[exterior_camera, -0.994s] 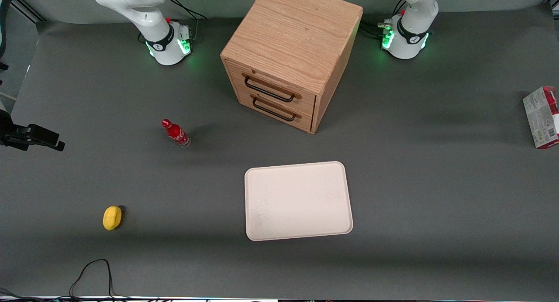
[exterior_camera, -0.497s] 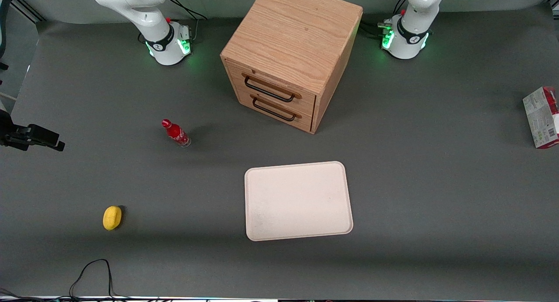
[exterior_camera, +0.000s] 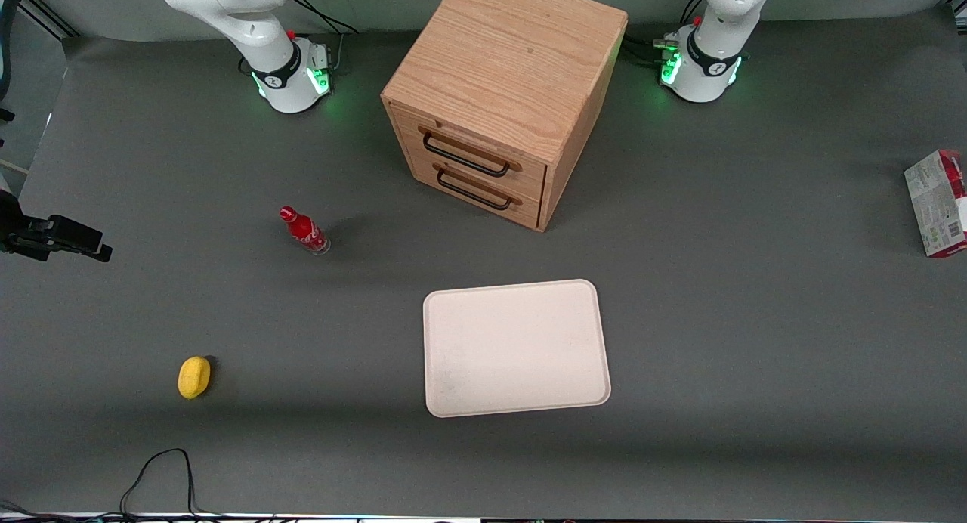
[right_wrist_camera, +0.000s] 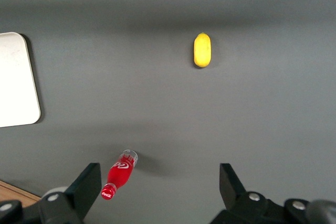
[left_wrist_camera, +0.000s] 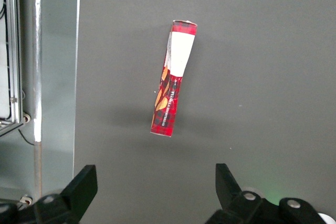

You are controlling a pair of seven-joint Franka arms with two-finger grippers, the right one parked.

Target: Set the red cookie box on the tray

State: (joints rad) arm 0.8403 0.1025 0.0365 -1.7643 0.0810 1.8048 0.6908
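Gripper (left_wrist_camera: 152, 190): open, empty, above table | red cookie box (exterior_camera: 939, 203): right edge of front frame, on its thin edge, long axis crossing the finger gap | tray (exterior_camera: 516, 348): mid-frame, well apart.

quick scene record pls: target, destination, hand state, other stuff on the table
target: red cookie box, standing on a thin edge on the table mat, toward the working arm's end of the table, not on the tray
destination: tray, nothing on it, nearer the front camera than the wooden cabinet
hand: left hand open, empty, above the mat, apart from the box
cabinet drawers: both shut
other: red bottle and yellow object, toward the parked arm's end
task status: box not yet grasped
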